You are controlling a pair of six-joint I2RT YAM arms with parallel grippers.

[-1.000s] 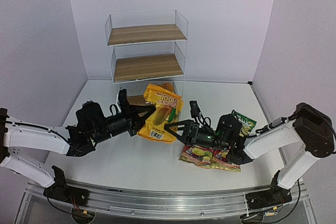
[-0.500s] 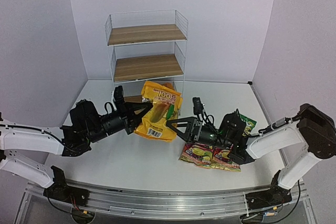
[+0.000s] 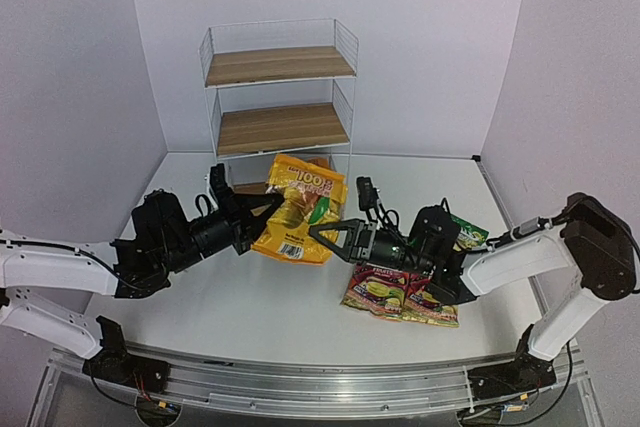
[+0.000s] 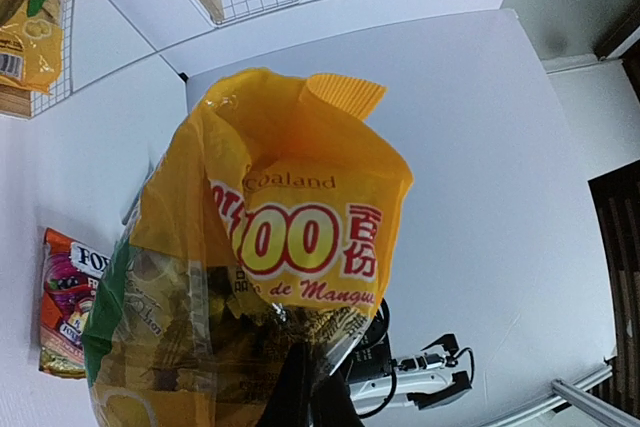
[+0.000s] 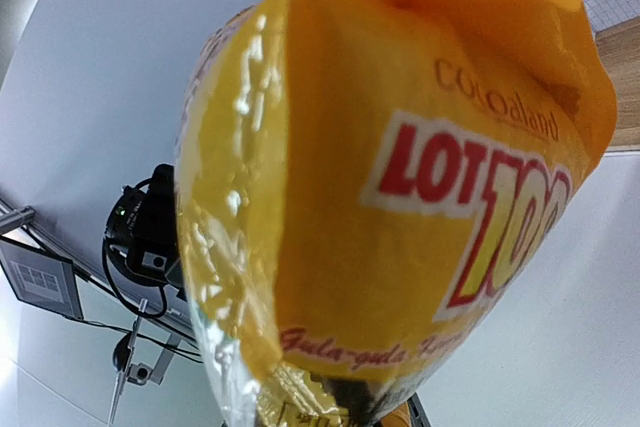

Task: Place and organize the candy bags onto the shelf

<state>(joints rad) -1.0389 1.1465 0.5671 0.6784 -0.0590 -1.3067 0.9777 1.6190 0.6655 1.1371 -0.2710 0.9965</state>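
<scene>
Well in front of the shelf (image 3: 280, 77) and off to its right, two red bags (image 3: 400, 297) lie side by side on the worktop (image 3: 200, 297), with a green bag (image 3: 468, 234) just behind them. Nearer the shelf, before its bottom board, a yellow bag (image 3: 300, 209) hangs above the worktop. The left gripper (image 3: 268, 209) is clamped tight on its left edge and the right gripper (image 3: 318, 231) is pinched onto its lower right corner.

The yellow bag (image 3: 300, 212) hangs before the lowest tier of the shelf (image 3: 280, 129); its upper tiers open frontward.
</scene>
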